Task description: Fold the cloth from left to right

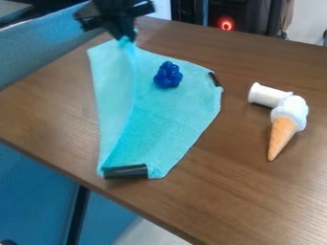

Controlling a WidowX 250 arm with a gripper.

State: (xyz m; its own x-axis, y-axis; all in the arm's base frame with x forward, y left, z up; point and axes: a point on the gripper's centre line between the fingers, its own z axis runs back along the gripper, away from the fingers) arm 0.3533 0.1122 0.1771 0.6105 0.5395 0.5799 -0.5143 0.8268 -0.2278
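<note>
The gripper [127, 39] hangs at the upper left, shut on the far edge of the turquoise cloth [163, 117], which is pulled up into a peak there. From that peak a raised fold runs down the cloth's left part toward its near corner. The rest of the cloth lies on the table. A blue berry-like cluster [168, 75] rests on its upper part. One black cylinder [125, 172] lies on the near left corner, and a dark piece [214, 79] sits at the right corner.
On the brown table [256, 191], right of the cloth, a white cylinder [267, 94] touches a toy ice cream cone [287, 124]. The table's left edge runs close by the cloth's near corner. A grey-blue padded surface [45, 48] borders the table at the upper left.
</note>
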